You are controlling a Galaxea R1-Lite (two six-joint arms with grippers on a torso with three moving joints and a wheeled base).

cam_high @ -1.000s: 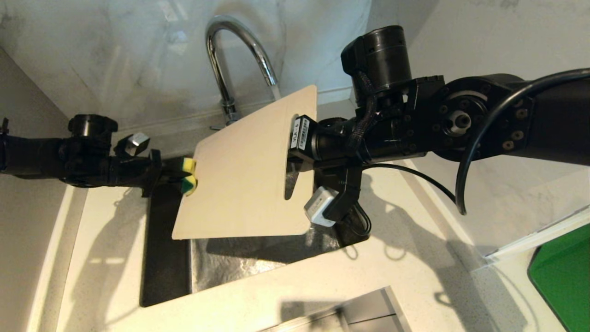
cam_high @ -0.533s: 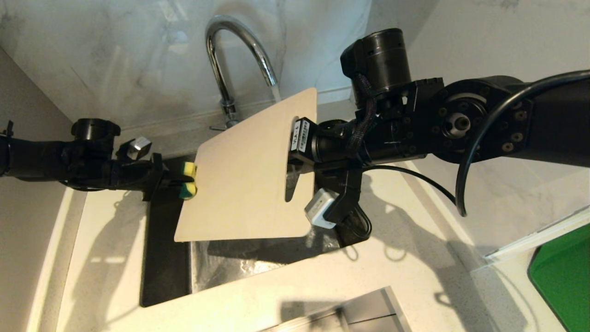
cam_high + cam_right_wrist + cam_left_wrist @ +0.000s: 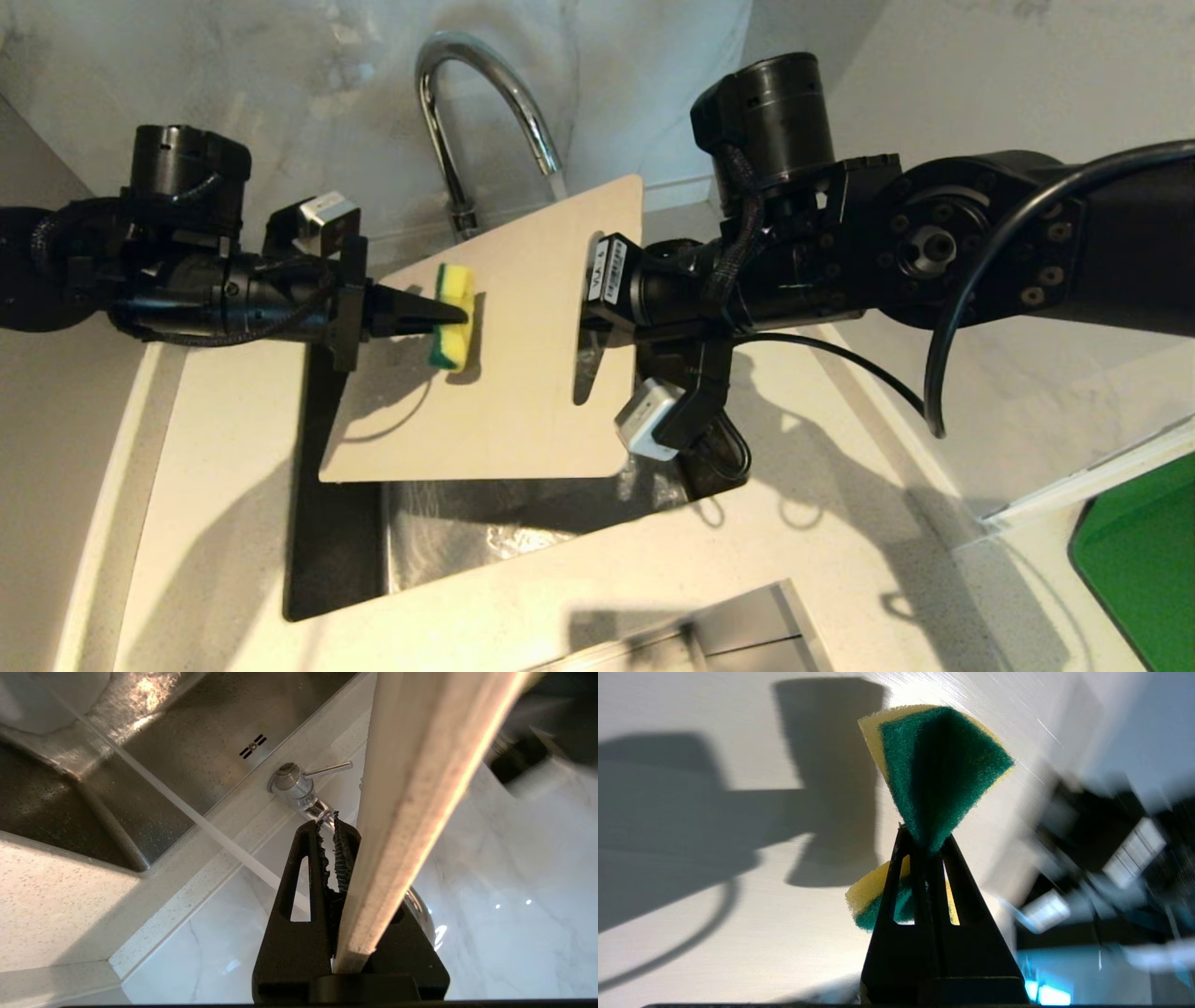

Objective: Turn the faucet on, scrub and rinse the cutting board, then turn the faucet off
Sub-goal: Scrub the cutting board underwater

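Cutting board (image 3: 523, 373) tilted in right end effector (image 3: 590, 322); left end effector (image 3: 457, 313) presses sponge (image 3: 452, 317).

Left hand (image 3: 448, 313), right hand (image 3: 588, 322): both clamped.

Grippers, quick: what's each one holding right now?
Left gripper: shut on the sponge, which is over the board.
Right gripper: shut on the board's handle edge.
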